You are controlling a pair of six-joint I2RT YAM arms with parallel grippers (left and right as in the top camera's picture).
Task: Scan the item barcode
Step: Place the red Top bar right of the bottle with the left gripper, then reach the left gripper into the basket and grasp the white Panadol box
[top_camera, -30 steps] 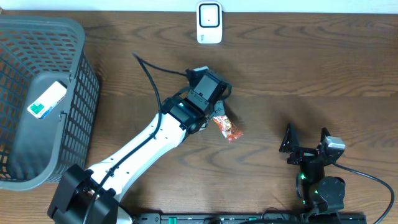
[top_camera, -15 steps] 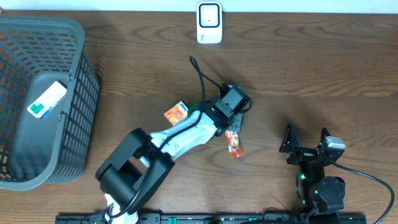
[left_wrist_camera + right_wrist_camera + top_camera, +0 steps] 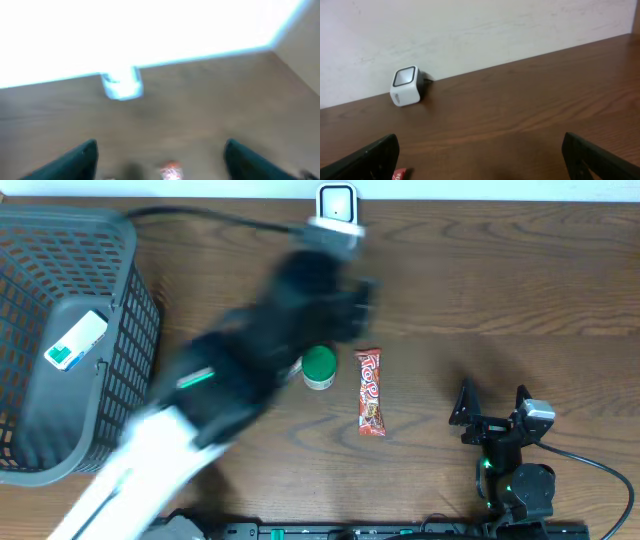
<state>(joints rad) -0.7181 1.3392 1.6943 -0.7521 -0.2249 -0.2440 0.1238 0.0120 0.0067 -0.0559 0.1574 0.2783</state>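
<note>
Evidently the left gripper point(image 3: 160, 161) has just let go: its jaws, clamped on the red snack packet point(image 3: 371, 392) a moment ago, now stand wide and empty as the arm sweeps away (badly blurred overhead). The packet lies flat on the table point(image 3: 520, 290), just beside a green-lidded tub point(image 3: 319, 367) and well apart from the scanner point(image 3: 337, 204). The right gripper point(image 3: 492, 406) waits, spread wide. This item's turn looks finished.

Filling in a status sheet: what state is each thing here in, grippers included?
Left gripper: open, empty.
Right gripper: open, empty.
Snack bar: lying flat on the table, unheld.
Green-capped container: standing, cap on.
Basket: upright.
Box: lying inside it.
Scanner: standing at the far edge.
</note>
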